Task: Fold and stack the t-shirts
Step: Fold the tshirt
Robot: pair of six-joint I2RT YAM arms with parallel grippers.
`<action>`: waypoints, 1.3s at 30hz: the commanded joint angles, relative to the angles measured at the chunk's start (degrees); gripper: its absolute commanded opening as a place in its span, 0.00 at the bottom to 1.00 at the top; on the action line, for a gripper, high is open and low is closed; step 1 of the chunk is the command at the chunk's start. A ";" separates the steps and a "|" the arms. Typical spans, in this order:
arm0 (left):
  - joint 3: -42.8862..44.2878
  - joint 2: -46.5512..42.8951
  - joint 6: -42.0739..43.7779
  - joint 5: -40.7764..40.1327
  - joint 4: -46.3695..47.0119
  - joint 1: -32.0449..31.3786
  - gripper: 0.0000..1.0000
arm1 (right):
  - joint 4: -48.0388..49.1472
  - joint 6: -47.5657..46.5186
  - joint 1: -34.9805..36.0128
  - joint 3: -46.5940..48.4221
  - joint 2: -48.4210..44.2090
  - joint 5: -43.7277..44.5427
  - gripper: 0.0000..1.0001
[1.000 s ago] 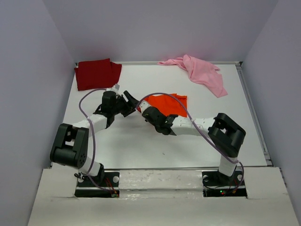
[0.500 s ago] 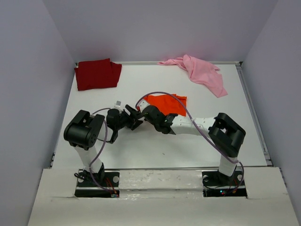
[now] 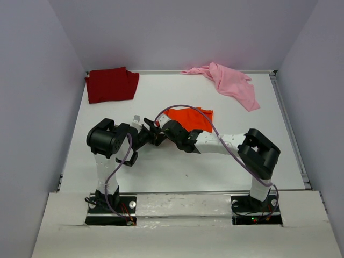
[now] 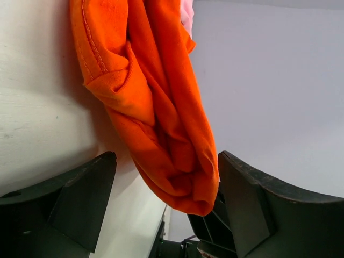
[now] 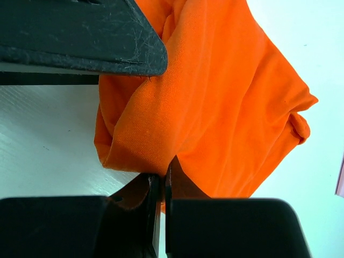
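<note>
Orange tee [image 3: 192,118] lies mid-table, long axis L-to-R across the table, L end bunched. R gripper [image 5: 161,185] is pinched tight on that end. L gripper [image 4: 164,177] jaws are wide apart, with the bunch lying between them, so only closing is judged req'd.

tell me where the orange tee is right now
Top view: the orange tee lies mid-table, nearer than the dark red tee at far left and the pink tee at far right, its left edge pinched by the fingers of the right gripper.
</note>
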 commanded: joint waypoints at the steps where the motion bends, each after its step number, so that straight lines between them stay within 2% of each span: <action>1: -1.68 0.05 -1.27 -1.23 15.24 -0.27 0.89 | 1.54 0.35 -0.22 1.65 -0.16 -0.63 0.00; 2: -0.54 -1.79 -0.30 -1.31 10.95 -0.27 0.90 | 1.54 0.52 -0.22 1.65 -0.24 -0.63 0.00; 10: 3.86 -7.52 5.24 -2.54 -2.88 -0.27 0.90 | 1.45 1.49 -0.22 0.59 -0.42 -1.42 0.00; 24: 10.54 0.03 2.08 -1.23 -0.43 -0.62 0.90 | 1.45 1.67 -0.22 0.50 0.28 -2.21 0.00; 36: 17.22 4.34 2.78 -1.22 -5.96 -3.96 0.89 | 1.36 1.75 -0.22 0.68 -0.24 -2.22 0.00; 37: 17.66 4.52 3.05 -1.14 -6.41 -4.22 0.89 | 1.27 1.75 -0.22 0.59 -0.24 -2.21 0.00; 39: 18.45 4.87 3.31 -1.05 -7.02 -4.49 0.81 | 1.27 1.75 -0.22 0.59 -0.33 -1.95 0.00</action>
